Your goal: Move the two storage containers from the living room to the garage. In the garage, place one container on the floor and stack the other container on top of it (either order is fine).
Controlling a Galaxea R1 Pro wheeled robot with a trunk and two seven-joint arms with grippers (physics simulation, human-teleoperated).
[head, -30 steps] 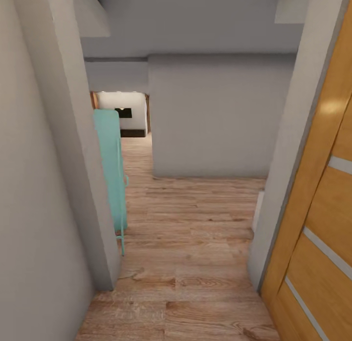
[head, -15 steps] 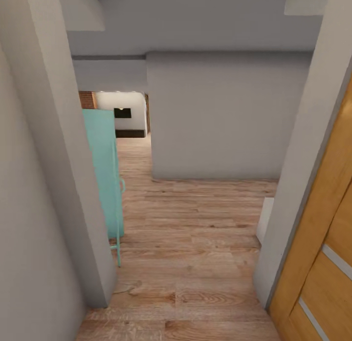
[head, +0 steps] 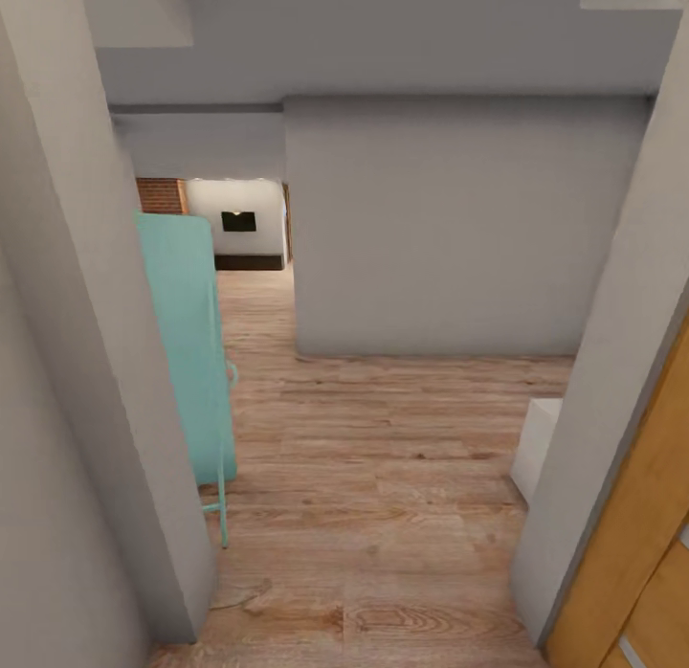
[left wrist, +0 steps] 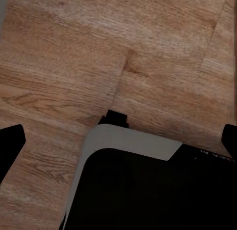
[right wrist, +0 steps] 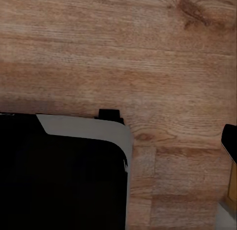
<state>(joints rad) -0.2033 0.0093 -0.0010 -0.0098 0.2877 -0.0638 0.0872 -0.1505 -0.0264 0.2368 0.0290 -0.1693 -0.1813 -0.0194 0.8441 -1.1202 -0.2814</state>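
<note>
Left jaws (left wrist: 118, 136): two dark fingertips sit at opposite edges of the left wrist view, far apart with plank floor and a corner of my own base between them, so they look spread open and carry nothing.
Right jaws: one dark fingertip (right wrist: 230, 141) shows at the edge of the right wrist view; its partner is hidden, so I cannot tell whether they are open or shut. Nothing appears between them.
Why held so: both arms seem tucked low and pointing down at the floor, likely a travel posture that keeps them clear of the door frames.
Robot base (left wrist: 133, 141): a black body with a pale grey rounded rim, smooth and matte, sits just under each wrist camera.
Floor (head: 383, 477): light wood planks with visible grain and knots, running away to the far rooms.
Walls (head: 431, 228): plain grey-white, flat and matte; one block stands far ahead, narrow ones close on the left and right.
Door (head: 641, 572): orange-brown wood, near right, swung open.
Turquoise panel (head: 187, 352): thin, flat, on slim legs, upright beside the left wall.
Far opening (head: 239, 223): brick and a long dark low cabinet suggest the living room.
Storage containers: probably still in that far room; the robot appears on its way to them.
</note>
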